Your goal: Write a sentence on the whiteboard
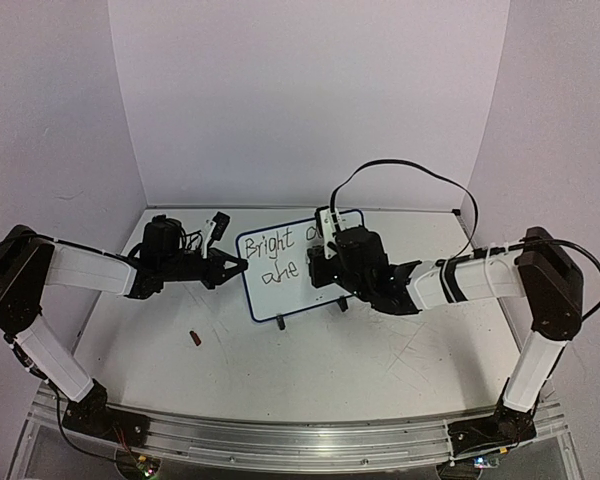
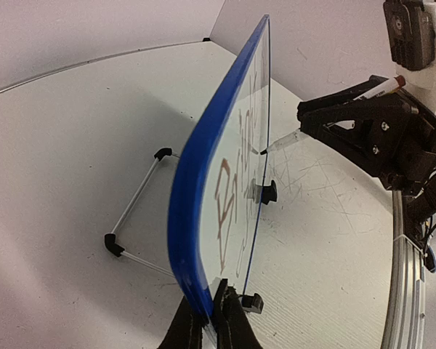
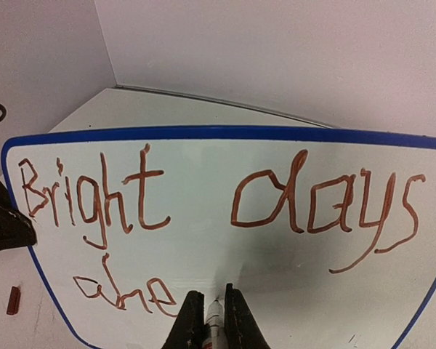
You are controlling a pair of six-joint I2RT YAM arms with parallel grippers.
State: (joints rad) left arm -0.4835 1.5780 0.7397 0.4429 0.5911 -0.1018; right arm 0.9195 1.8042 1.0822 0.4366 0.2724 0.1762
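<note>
The whiteboard (image 1: 285, 296) stands upright on the table, blue-rimmed, on small black feet (image 2: 267, 192). It reads "Bright days" (image 3: 141, 193) on the top line and "ahe" (image 3: 123, 294) below, in thin reddish-brown strokes. My left gripper (image 1: 238, 266) is shut on the board's left edge, its jaws clamped on the blue rim (image 2: 185, 240) in the left wrist view. My right gripper (image 1: 332, 262) is shut on a marker (image 3: 215, 321), whose tip meets the board just right of "ahe". From the left wrist the marker (image 2: 280, 143) touches the board's face.
A small red-brown cap (image 1: 194, 338) lies on the table in front of the board, also in the right wrist view (image 3: 13, 299). The board's wire stand (image 2: 134, 211) reaches out behind it. A black cable (image 1: 410, 168) arches over the right arm. Walls close the back and sides.
</note>
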